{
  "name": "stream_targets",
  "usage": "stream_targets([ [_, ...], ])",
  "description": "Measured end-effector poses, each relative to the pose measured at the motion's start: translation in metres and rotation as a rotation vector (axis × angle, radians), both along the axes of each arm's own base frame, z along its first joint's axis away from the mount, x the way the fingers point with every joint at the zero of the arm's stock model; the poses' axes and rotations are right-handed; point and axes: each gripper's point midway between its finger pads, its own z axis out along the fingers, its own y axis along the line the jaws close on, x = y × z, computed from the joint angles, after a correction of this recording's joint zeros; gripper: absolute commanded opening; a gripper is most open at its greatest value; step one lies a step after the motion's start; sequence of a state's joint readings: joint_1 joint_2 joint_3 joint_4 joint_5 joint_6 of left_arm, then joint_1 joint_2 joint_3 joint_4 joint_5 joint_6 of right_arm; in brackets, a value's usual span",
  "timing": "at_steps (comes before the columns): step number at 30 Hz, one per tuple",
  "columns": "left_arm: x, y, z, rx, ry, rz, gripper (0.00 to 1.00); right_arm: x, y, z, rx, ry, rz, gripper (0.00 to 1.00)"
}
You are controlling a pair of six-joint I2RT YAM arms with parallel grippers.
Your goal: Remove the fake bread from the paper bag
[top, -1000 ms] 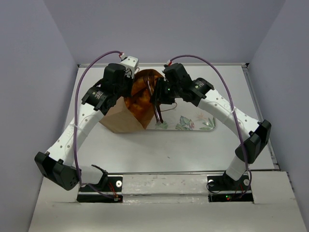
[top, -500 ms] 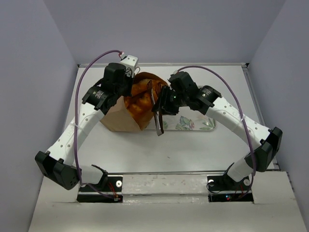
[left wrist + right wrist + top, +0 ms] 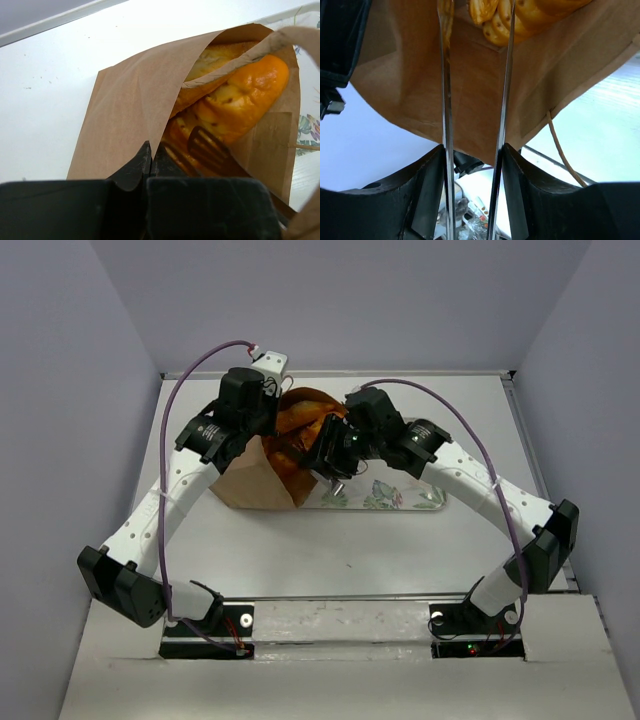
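At the far middle of the desk [image 3: 350,540], the paper bag [image 3: 250,485] lies tipped over. Its mouth is turned toward the floral mat [image 3: 400,495] just beside it.

Fake bread [image 3: 240,95]: all inside the bag. Glossy orange loaves, ends showing at the bag's mouth, none out on the desk.

Left jaws: at the bag's upper rim, closed tight. They appear to pinch the paper edge and hold the mouth agape.

Right jaws: at the bag's mouth, partly open, gripping a pair of metal tongs. The tongs' forked ends poke into the opening with a loaf end showing between the tips.

Step in hand, as I read it: reaching in for the first loaf.

Next move calls for:
- going a little deeper so the tips bracket one loaf
- closing firmly on the slick plastic
- drawing it straight out of the bag's mouth while the rim is held

Loop handle [image 3: 560,145] hangs just beside the right fingers and could snag.
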State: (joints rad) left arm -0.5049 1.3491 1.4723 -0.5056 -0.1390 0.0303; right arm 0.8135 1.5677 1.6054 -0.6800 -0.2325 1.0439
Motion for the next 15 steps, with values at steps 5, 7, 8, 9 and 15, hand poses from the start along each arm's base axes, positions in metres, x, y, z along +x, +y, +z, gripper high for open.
stream_targets([
  [5, -0.001, -0.003, 0.000, -0.011, 0.005, -0.012, 0.00, 0.006, 0.005, -0.011, -0.008, 0.021, -0.014, 0.53],
  [7, -0.002, -0.004, 0.000, -0.014, 0.007, -0.016, 0.00, 0.009, 0.005, -0.016, -0.015, 0.020, -0.029, 0.53],
  [8, -0.002, -0.004, 0.000, -0.015, 0.008, -0.018, 0.00, 0.011, 0.005, -0.018, -0.019, 0.016, -0.039, 0.53],
  [9, -0.002, -0.005, -0.001, -0.016, 0.009, -0.021, 0.00, 0.013, 0.004, -0.020, -0.024, 0.011, -0.050, 0.53],
  [15, -0.002, -0.006, -0.001, -0.019, 0.010, -0.026, 0.00, 0.028, 0.003, -0.020, -0.033, -0.037, -0.103, 0.53],
])
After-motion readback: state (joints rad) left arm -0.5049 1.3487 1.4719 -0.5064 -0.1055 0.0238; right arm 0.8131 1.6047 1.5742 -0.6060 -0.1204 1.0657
